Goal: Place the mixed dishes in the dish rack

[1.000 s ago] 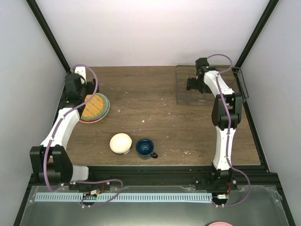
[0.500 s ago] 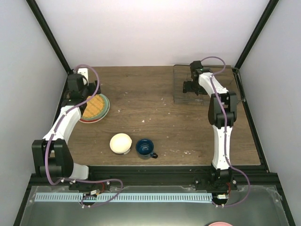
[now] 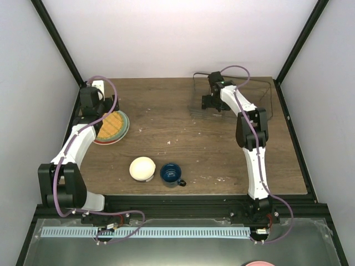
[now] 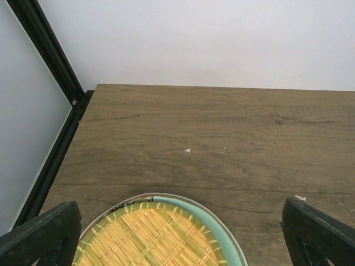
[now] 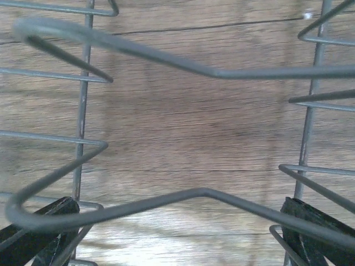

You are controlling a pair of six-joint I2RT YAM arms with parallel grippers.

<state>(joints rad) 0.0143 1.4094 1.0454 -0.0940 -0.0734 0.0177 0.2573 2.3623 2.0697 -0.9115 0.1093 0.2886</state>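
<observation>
Two robot arms over a brown wooden table (image 3: 166,111); both grippers wide apart, nothing held.
A dark thin-wire dish rack (image 5: 183,133) is seen directly under the right gripper (image 5: 177,233), wires running betw. its fingers; judged light, stiff, apt to slide, best taken by a rim wire. A stack of round plates (image 4: 158,235), yellow-orange on top, is seen just below the left gripper (image 4: 177,238); judged rigid, slick, breakable, to be pinched at the rim. A cream round bowl (image 3: 142,168) & dark blue handled mug (image 3: 172,174) are set well apart from both.

brown wood bench (image 3: 166,119) carries: plate stack (image 3: 113,127) at left, cream bowl (image 3: 142,168) and blue mug (image 3: 172,174) side by side near front, wire dish rack (image 3: 195,97) at far right.
</observation>
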